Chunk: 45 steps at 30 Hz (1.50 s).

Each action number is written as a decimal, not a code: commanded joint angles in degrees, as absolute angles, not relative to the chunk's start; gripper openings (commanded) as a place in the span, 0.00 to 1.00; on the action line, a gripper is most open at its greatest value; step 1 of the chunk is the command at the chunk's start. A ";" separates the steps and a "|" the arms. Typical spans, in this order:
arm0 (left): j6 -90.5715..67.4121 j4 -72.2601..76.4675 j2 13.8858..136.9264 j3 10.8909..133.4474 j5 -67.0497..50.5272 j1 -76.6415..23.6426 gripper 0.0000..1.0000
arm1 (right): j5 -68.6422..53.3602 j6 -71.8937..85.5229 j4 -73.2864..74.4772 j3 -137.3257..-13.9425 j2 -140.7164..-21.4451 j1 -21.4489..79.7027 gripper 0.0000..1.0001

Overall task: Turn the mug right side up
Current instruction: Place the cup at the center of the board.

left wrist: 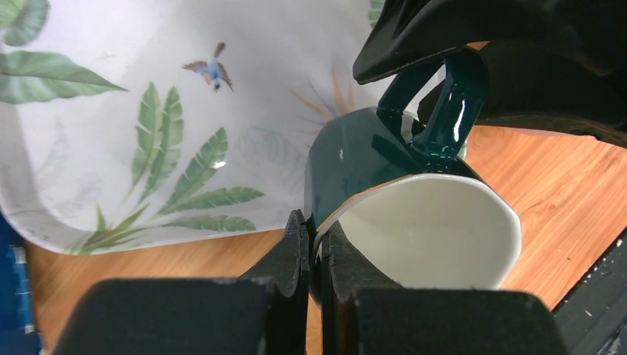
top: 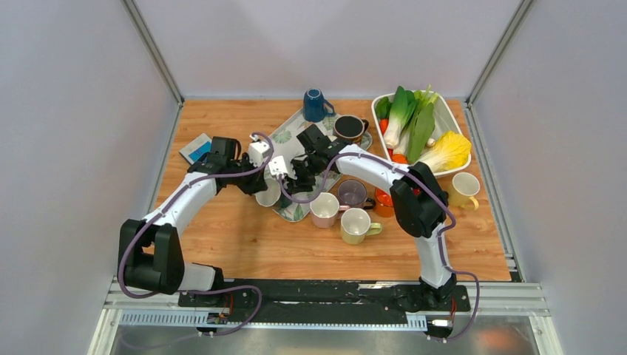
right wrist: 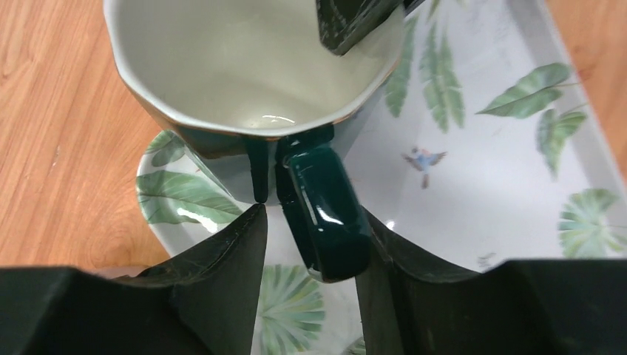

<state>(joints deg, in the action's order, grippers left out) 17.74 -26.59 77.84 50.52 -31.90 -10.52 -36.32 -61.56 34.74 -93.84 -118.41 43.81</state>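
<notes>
A dark green mug (top: 269,194) with a white inside hangs over the near left corner of the leaf-print tray (top: 285,137). My left gripper (top: 259,185) is shut on its rim; in the left wrist view the fingers (left wrist: 314,229) pinch the wall of the mug (left wrist: 355,155). My right gripper (top: 290,176) is open around the handle. In the right wrist view the handle (right wrist: 325,214) sits between the fingers (right wrist: 310,222), close against the right one, with a gap at the left one. The mug's mouth (right wrist: 251,66) faces that camera, and the tray (right wrist: 480,170) lies below.
A blue mug (top: 315,105) stands upside down at the tray's far end, beside a dark mug (top: 349,129). Pink (top: 324,209), purple (top: 352,192), pale green (top: 356,225), orange (top: 383,201) and yellow (top: 464,189) mugs stand to the right. A white vegetable basket (top: 451,118) sits back right.
</notes>
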 commanded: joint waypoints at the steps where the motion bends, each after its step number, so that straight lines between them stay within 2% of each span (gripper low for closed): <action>1: 19.39 -25.09 76.64 57.39 -35.19 -10.69 0.00 | -38.21 -61.00 34.14 -100.11 -116.99 44.69 0.48; 6: 23.33 -29.60 79.14 62.17 -34.69 -10.73 0.00 | -37.09 -61.75 34.67 -101.16 -116.85 46.32 0.43; 9: 23.97 -31.05 80.09 64.46 -34.09 -10.74 0.00 | -36.09 -62.33 34.84 -101.09 -117.09 46.96 0.35; 12: 23.38 -30.70 80.54 65.58 -34.12 -10.75 0.00 | -35.63 -62.69 34.96 -100.90 -117.68 47.25 0.23; 15: 21.29 -30.59 81.34 66.92 -34.34 -10.77 0.00 | -34.97 -62.83 34.99 -101.11 -118.61 47.62 0.00; 17: 19.95 -30.16 81.30 67.42 -34.35 -10.78 0.05 | -34.48 -62.34 34.27 -101.03 -118.86 47.77 0.00; 18: 19.51 -29.67 81.21 67.48 -33.83 -10.72 0.14 | -34.01 -61.55 33.29 -100.81 -118.73 47.74 0.00; 19: 18.55 -29.38 80.84 67.45 -33.35 -10.76 0.28 | -33.34 -60.70 32.14 -100.47 -118.46 47.61 0.00; 20: 17.89 -28.28 80.41 67.22 -31.17 -10.73 0.33 | -32.75 -60.07 31.00 -100.24 -117.98 47.49 0.00; 21: 16.53 -27.50 79.16 66.88 -28.49 -10.73 0.45 | -32.49 -58.96 29.80 -99.94 -117.46 47.21 0.00; 22: 16.35 -26.58 78.47 66.20 -27.65 -10.66 0.49 | -32.72 -57.84 28.72 -99.79 -116.98 46.83 0.00; 23: 16.68 -26.34 76.95 65.97 -26.40 -10.60 0.60 | -33.22 -56.50 27.76 -99.83 -116.61 46.34 0.00; 25: 16.67 -26.11 74.70 65.99 -26.02 -9.89 0.71 | -33.57 -53.72 25.83 -99.92 -115.99 45.06 0.00; 29: 15.17 -26.59 72.75 73.15 -30.75 -6.14 0.76 | -36.37 -49.73 25.06 -100.94 -115.99 42.81 0.00; 35: 9.08 -26.12 74.60 81.54 -34.35 -2.40 0.75 | -40.41 -46.23 24.16 -101.05 -113.39 40.04 0.00; 41: 6.73 -16.74 70.63 75.91 -45.07 -1.50 0.75 | -40.97 -44.86 22.97 -95.65 -107.46 35.93 0.00; 45: 2.36 -12.95 70.41 73.29 -45.28 -1.49 0.74 | -43.07 -43.18 21.68 -91.85 -102.55 33.62 0.00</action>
